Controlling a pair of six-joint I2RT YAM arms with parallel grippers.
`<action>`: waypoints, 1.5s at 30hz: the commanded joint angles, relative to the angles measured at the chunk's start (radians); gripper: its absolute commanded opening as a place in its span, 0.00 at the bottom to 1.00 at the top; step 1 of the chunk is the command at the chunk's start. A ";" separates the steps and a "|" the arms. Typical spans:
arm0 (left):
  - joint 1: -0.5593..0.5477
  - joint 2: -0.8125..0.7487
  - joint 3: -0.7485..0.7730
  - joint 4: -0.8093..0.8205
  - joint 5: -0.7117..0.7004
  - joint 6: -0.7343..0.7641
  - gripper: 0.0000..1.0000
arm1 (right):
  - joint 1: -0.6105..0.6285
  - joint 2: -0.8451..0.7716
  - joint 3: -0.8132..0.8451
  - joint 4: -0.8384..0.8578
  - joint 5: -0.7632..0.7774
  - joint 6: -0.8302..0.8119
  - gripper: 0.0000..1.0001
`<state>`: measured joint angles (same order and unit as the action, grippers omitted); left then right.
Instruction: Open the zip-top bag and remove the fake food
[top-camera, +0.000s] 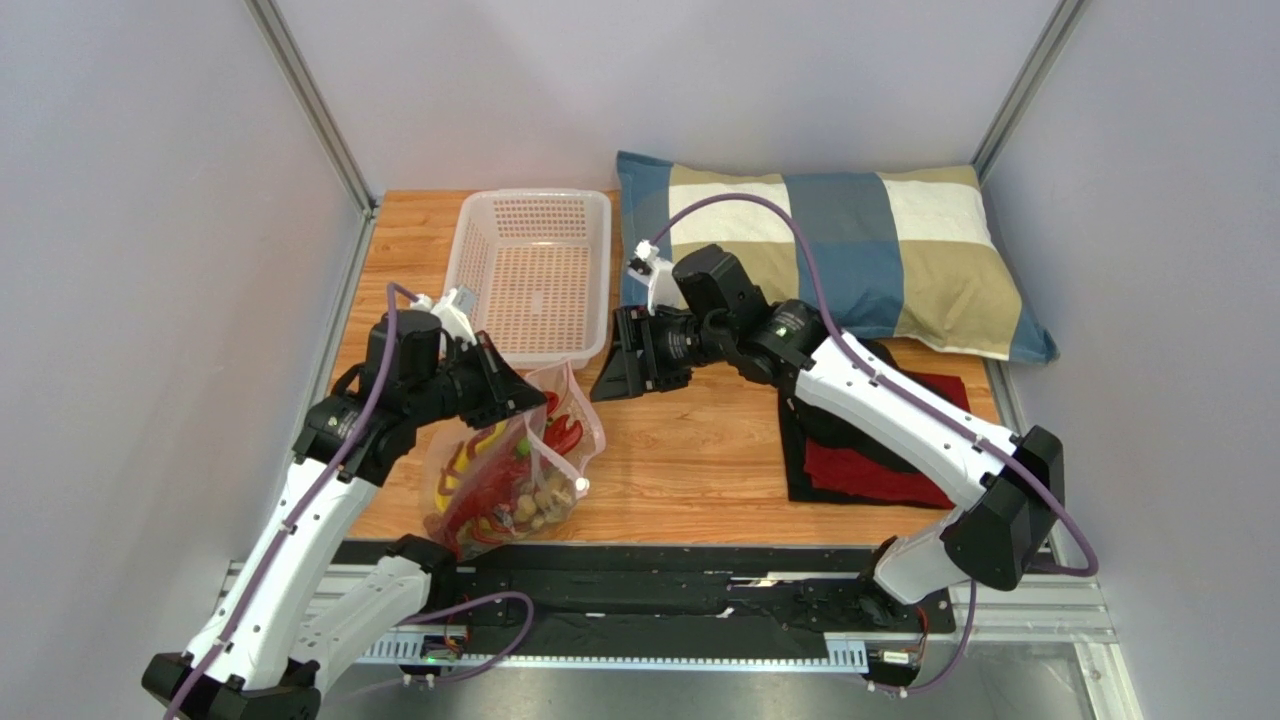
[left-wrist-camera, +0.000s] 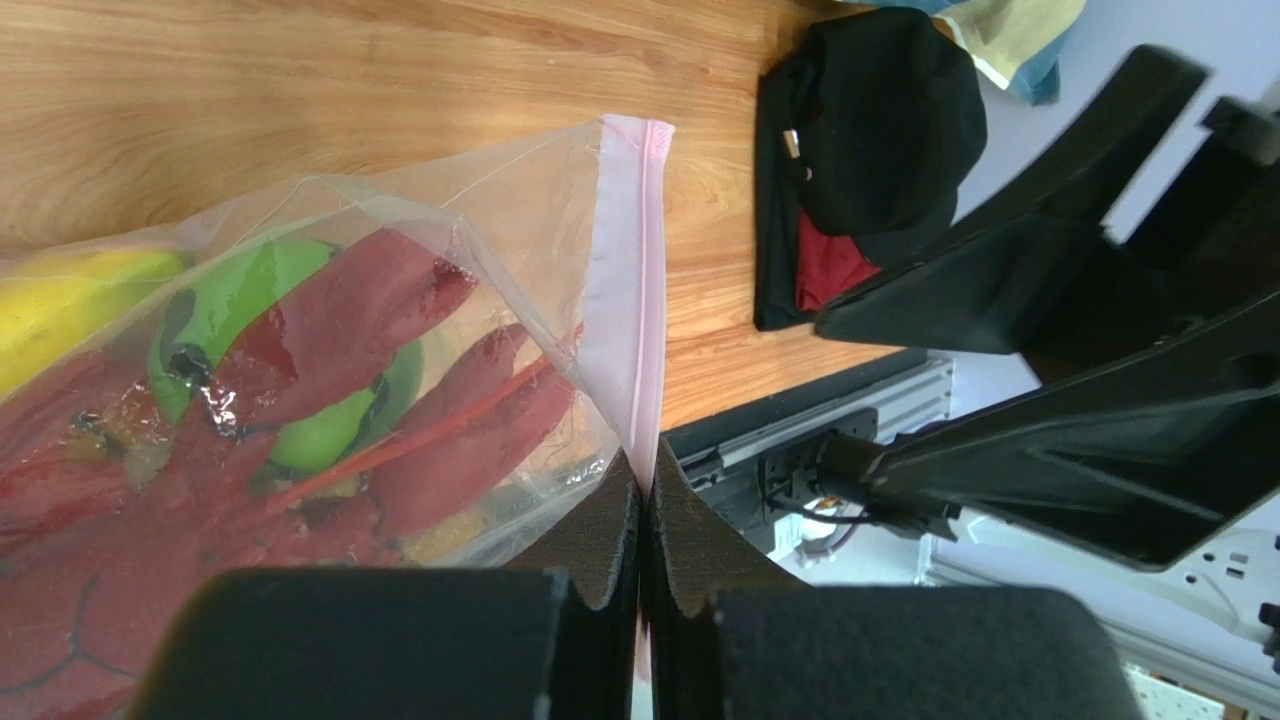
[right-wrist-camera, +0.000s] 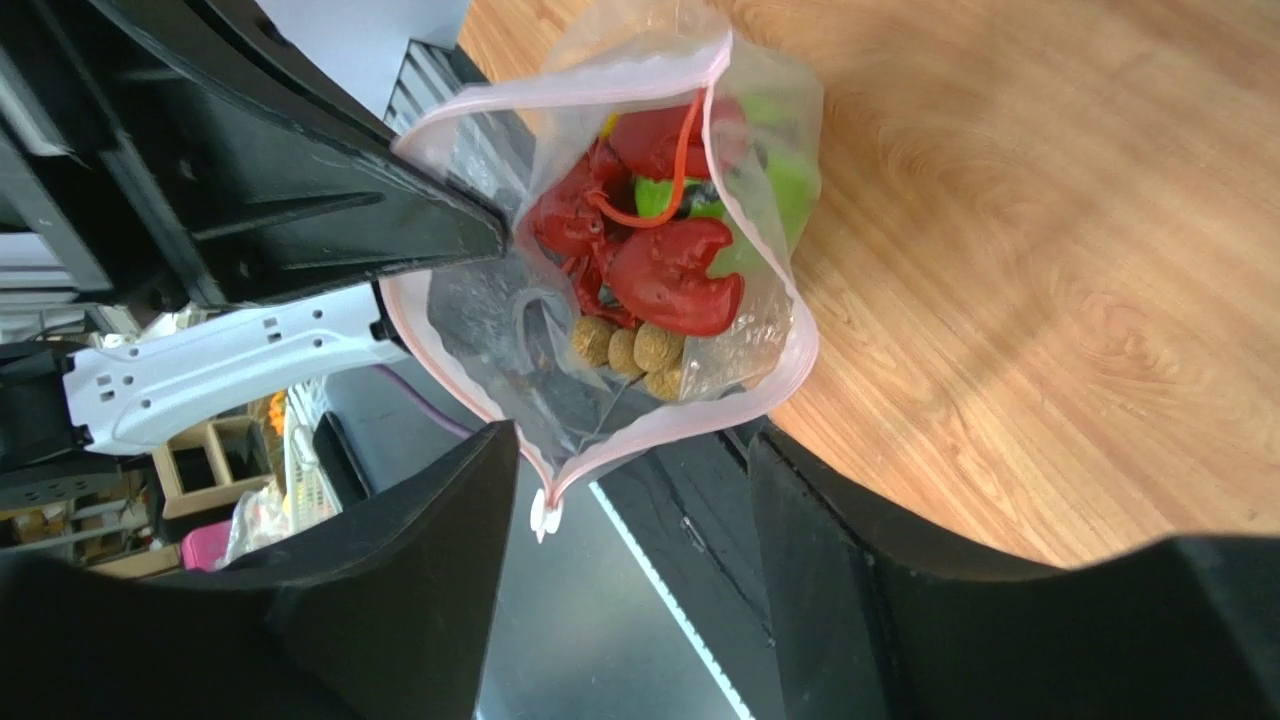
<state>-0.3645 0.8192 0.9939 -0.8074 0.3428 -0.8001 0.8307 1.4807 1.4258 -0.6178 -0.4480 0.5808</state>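
The left gripper (left-wrist-camera: 646, 495) is pinched shut on the pink zip strip of the bag (top-camera: 504, 480), which sits gaping near the table's (top-camera: 706, 450) front edge. The right gripper (right-wrist-camera: 631, 443) stands part open before that mouth, holding nothing as far as I can tell. With one lip held, a tug could slip the strip free or tip the bag off the edge. All the food (right-wrist-camera: 646, 270) is inside it, and the basket (top-camera: 534, 270) holds nothing.

From above, the left gripper (top-camera: 538, 395) covers the top edge of the bag (top-camera: 504, 483), and the right arm (top-camera: 879, 398) hides part of the red and black cloth (top-camera: 849, 468). In the left wrist view the toy food (left-wrist-camera: 346, 390) runs off the left edge.
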 joint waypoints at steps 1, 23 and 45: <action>-0.001 -0.009 0.057 0.106 0.036 -0.034 0.00 | 0.025 -0.020 -0.043 0.156 -0.052 0.045 0.70; -0.001 -0.064 0.065 0.079 0.053 -0.065 0.00 | 0.077 0.089 -0.085 0.117 -0.024 -0.030 0.67; -0.001 -0.146 0.042 -0.050 -0.148 -0.112 0.00 | 0.125 0.063 -0.002 0.159 -0.001 -0.044 0.00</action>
<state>-0.3645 0.7197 1.0214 -0.7971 0.3286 -0.8703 0.9348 1.6711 1.4670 -0.4511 -0.5243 0.6010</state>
